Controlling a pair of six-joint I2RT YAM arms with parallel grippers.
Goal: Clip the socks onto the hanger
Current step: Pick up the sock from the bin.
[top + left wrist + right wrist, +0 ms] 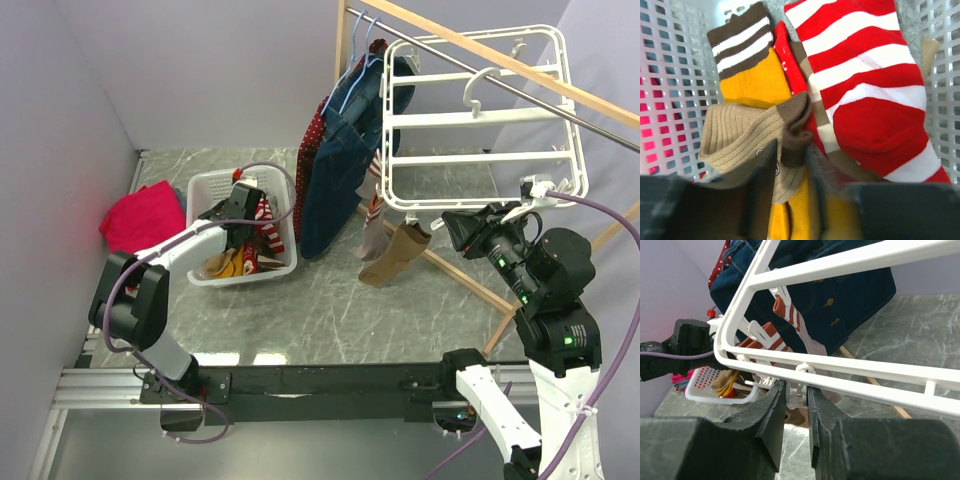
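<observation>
Reaches into the white basket point(205, 190) with the left arm point(185, 245) bent low; clamps the left gripper point(791, 150) on the brown cuff of a tan sock point(740, 140). Holds the right arm point(550, 290) raised, right gripper point(796, 395) nearly closed about one white clip point(804, 370) under a rail of the hanger point(470, 118); cannot tell whether gripped. Shows two socks point(396, 258) hanging at that hanger's corner.

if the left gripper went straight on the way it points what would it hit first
Probably the tan ribbed sock with the brown cuff, bunched between the fingers of the left gripper in the white basket; contact is hard to judge.
</observation>
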